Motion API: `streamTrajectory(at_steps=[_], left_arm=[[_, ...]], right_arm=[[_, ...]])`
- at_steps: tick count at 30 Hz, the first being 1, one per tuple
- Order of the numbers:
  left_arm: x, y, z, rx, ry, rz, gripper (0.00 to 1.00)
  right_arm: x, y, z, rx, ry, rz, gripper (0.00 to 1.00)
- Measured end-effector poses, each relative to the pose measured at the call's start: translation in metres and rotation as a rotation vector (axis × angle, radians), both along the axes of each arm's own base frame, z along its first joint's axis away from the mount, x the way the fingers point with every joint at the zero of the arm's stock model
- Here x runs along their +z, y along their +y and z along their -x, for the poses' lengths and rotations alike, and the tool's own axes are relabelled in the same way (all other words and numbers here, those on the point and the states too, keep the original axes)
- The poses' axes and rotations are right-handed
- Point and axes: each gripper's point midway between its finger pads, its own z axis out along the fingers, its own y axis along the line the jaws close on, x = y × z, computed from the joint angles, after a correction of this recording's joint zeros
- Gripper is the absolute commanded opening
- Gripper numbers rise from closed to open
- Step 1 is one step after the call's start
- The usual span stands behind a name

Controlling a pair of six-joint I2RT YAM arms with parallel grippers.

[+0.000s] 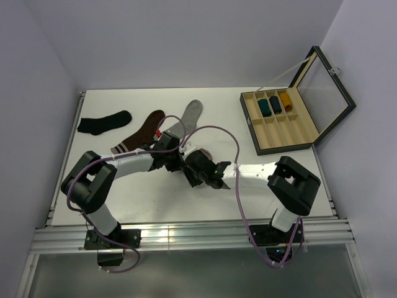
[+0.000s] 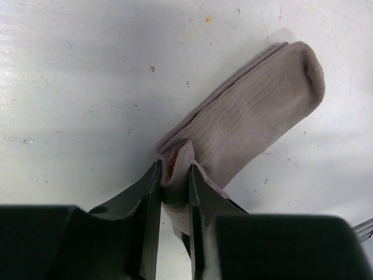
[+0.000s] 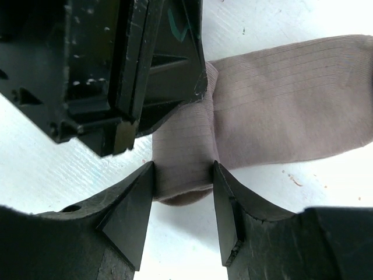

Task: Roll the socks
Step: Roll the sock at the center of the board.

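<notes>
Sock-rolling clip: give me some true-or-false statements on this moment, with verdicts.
1. The left gripper pinches the pale pinkish-grey ribbed sock. True.
2. The plain black sock lies in the wooden compartment box. False: it lies flat on the white table, far left.
3. The box's glass lid is shut. False: it stands open.
4. Three rolled socks sit in the box. True.
5. The dark brown sock with pale striped cuff lies between the black sock and the pale one. True.
</notes>
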Motion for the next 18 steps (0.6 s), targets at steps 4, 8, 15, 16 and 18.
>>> streamTrajectory(at_steps=[4, 8, 15, 16, 18], left_arm=[[0.0000, 0.0000, 0.0000, 0.000, 0.000, 0.000, 0.05], [0.0001, -0.0003, 0.0000, -0.001, -0.001, 0.000, 0.05], [0.0007, -0.0004, -0.0008, 0.001, -0.010, 0.004, 0.16], [0.0011, 0.0000, -0.0009, 0.002, -0.015, 0.006, 0.19], [0.0018, 0.0026, 0.0004, 0.007, -0.029, 0.009, 0.26]], right_arm=[[-0.0055, 0.0018, 0.0008, 0.006, 0.010, 0.002, 0.48], [-0.0075, 0.0031, 0.0015, 0.011, 0.015, 0.000, 0.38], [-0.0089, 0.0067, 0.0035, 0.028, 0.027, -0.009, 0.00], [-0.0089, 0.0073, 0.0040, 0.030, 0.030, -0.012, 0.00], [-0.0085, 0.0091, 0.0046, 0.036, 0.043, -0.028, 0.00]])
